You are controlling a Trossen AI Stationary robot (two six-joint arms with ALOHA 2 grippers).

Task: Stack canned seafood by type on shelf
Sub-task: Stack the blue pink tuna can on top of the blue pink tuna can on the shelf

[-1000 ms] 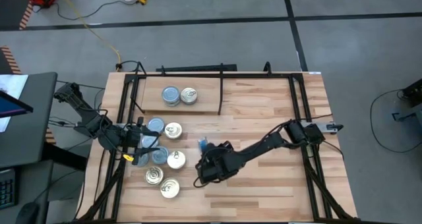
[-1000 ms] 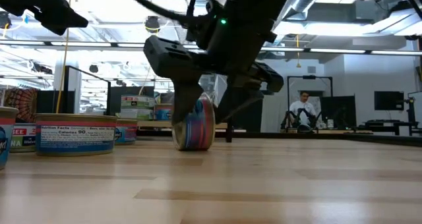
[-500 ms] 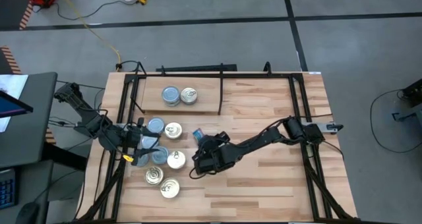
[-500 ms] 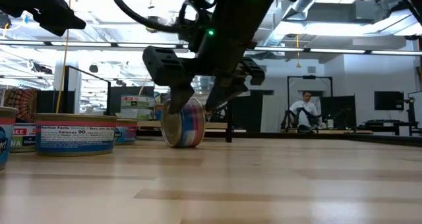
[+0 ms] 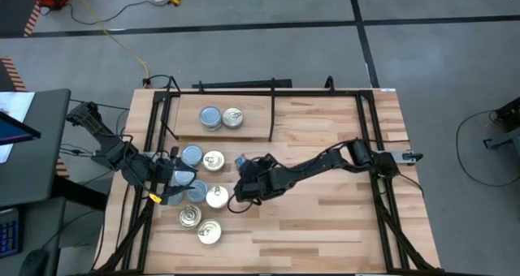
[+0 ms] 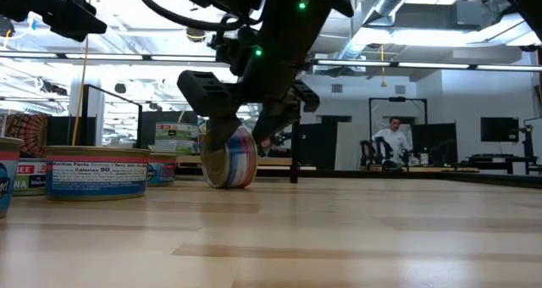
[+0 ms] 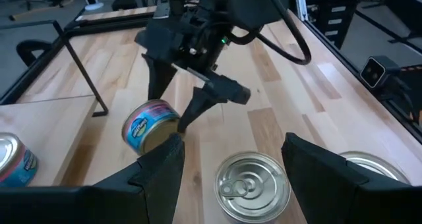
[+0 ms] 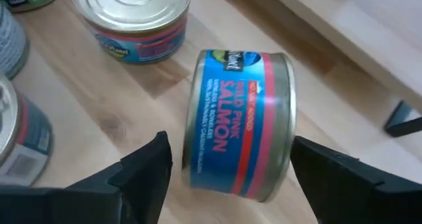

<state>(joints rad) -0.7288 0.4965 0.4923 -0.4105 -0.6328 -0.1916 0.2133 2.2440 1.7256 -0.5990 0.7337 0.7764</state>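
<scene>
Oddly, the salmon tin (image 8: 241,122) lay on edge mid-frame, loose between the right gripper's (image 5: 244,181) wide-open fingers, probably awaiting righting; the left gripper (image 7: 231,159) hovered open, empty.

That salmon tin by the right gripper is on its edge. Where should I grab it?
Grip the salmon tin across its two flat ends, coming down from above with the open right gripper straddling it. It rests on its curved, labelled wall, which would probably let it roll away if pinched there.

The right gripper (image 5: 241,167) has slid toward the cluster of tins, rolling the salmon tin (image 8: 239,123) along on its edge. The tin now lies between its spread fingers (image 8: 142,171), nearer the cream-topped tin (image 5: 213,160).
</scene>
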